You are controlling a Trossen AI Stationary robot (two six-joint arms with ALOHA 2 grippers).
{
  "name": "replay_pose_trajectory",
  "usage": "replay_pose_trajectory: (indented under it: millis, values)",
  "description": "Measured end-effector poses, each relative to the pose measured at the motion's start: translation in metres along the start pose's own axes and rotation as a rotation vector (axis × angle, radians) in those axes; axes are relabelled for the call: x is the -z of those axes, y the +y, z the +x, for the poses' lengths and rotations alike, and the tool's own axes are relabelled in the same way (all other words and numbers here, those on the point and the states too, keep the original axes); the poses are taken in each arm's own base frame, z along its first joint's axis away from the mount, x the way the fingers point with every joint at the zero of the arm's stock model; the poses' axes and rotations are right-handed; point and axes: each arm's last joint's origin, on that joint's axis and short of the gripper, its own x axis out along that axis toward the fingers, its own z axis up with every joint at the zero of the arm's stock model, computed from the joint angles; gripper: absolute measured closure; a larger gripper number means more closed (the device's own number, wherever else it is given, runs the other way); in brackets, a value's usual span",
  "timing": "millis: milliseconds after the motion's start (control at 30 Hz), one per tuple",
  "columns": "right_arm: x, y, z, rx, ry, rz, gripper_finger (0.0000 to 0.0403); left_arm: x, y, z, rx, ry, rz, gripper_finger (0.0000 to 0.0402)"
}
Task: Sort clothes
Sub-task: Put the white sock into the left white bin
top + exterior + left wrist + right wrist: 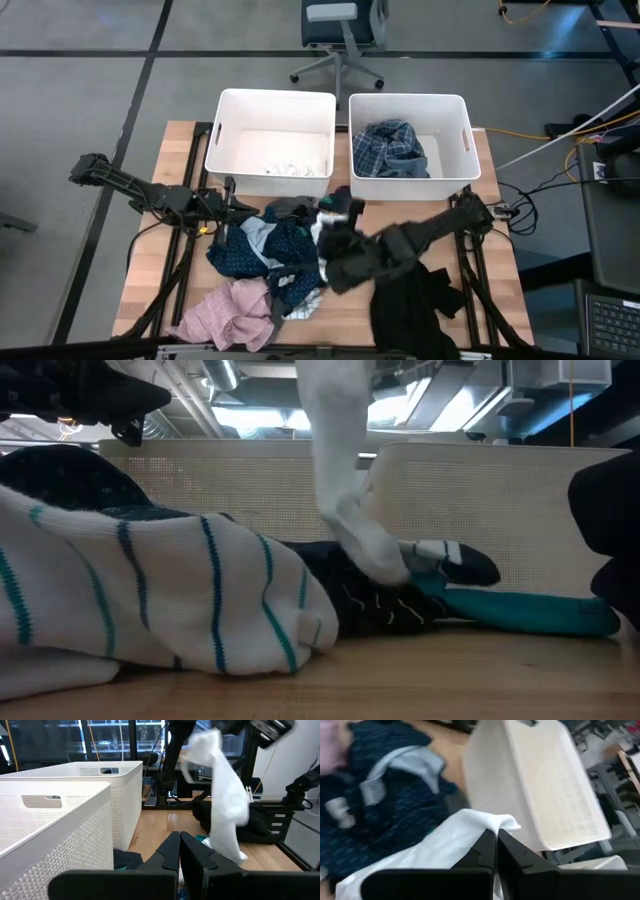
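My right gripper [496, 837] is shut on a white garment [335, 450] over the middle of the table [338, 240]. The garment hangs as a long strip, also seen in the left wrist view [222, 795]. Below it lies a pile of clothes: navy [270, 250], pink [235, 310], black [415, 300], a white teal-striped piece [150, 590] and a teal piece [530, 610]. A blue plaid garment [390, 148] lies in the right tub. My left gripper [179, 842] is shut and empty, at the pile's left edge [232, 207]. My right gripper pinches a bunched upper edge of the white garment [492, 822] between its two fingers. The garment hangs slack below the fingers. Its lower end [375, 560] reaches down to the dark clothes of the pile.
Two white tubs stand side by side at the table's far edge: the left tub [225, 130] holds a small white item [290, 168], the right tub [460, 130] the plaid. Bare wood [490, 290] shows at the table's right. An office chair [340, 40] stands beyond the table.
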Motion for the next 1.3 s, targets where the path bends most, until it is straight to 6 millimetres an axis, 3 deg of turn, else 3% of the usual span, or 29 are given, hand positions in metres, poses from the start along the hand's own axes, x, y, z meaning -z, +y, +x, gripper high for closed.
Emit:
replay_pose_trajectory:
  millis: [333, 733, 1000, 1167, 1300]
  values:
    - [-0.017, -0.077, 0.026, 0.14, -0.037, 0.069, 0.0392, 0.0, 0.0, 0.0, 0.0, 0.0, 0.009, 0.04]
    - [-0.051, -0.163, 0.06, 0.313, -0.261, 0.134, 0.0391, 0.0, 0.0, 0.0, 0.0, 0.0, 0.011, 0.04]
    - [-0.059, -0.222, 0.076, 0.486, -0.383, 0.251, 0.0391, 0.0, 0.0, 0.0, 0.0, 0.0, 0.011, 0.04]
    - [-0.051, -0.243, 0.087, 0.51, -0.358, 0.29, 0.0391, 0.0, 0.0, 0.0, 0.0, 0.0, 0.011, 0.04]
    - [-0.041, -0.245, 0.097, 0.421, -0.31, 0.323, 0.0391, 0.0, 0.0, 0.0, 0.0, 0.0, 0.011, 0.04]
